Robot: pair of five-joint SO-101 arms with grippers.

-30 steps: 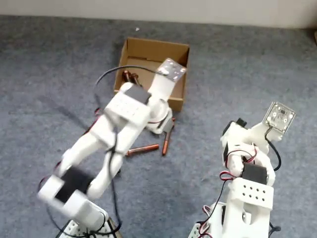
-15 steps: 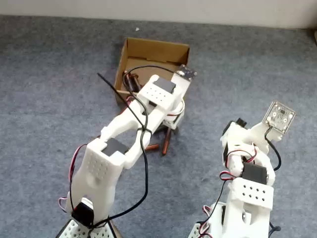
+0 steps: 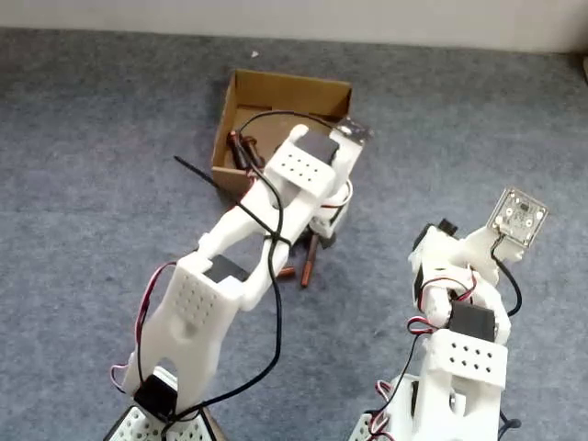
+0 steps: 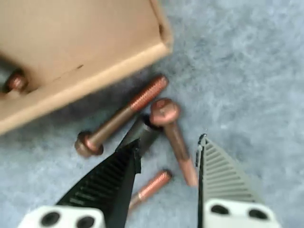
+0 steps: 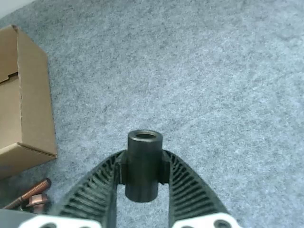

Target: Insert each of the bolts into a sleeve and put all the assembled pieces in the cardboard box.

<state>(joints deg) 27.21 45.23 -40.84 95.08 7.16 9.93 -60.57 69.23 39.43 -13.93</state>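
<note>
The bolts are copper-coloured, with flanged heads and threaded shanks. Three of them lie loose on the grey surface (image 3: pixel 110 119) just below the lower right corner of the cardboard box (image 3: pixel 285 90), near the middle of the high view. In the left wrist view the long bolt (image 4: pixel 123 114) lies slanted just beside the box wall. A second bolt (image 4: pixel 176 142) has its head near the long bolt's threaded end and against a loose sleeve (image 4: pixel 142 134), a dark piece lying between the two. A third bolt (image 4: pixel 153 184) is partly hidden behind the black finger. The left gripper (image 4: pixel 169 144) hovers over this cluster with its fingers spread apart, the second bolt lying in the gap below them; whether they touch it cannot be told. Copper-and-dark pieces (image 3: pixel 241 147) lie inside the box along its left wall. The right arm (image 3: pixel 459 312) stands at the lower right of the high view, well apart from the box. The right gripper (image 5: pixel 144 166) has its fingers clamped on the held sleeve (image 5: pixel 144 156), a short dark cylinder held upright with its bore open at the top. A second ago the left arm already reached toward the box corner, but was held higher. Since then its wrist has moved down and slightly right. The right arm and the loose bolts have not moved.
</note>
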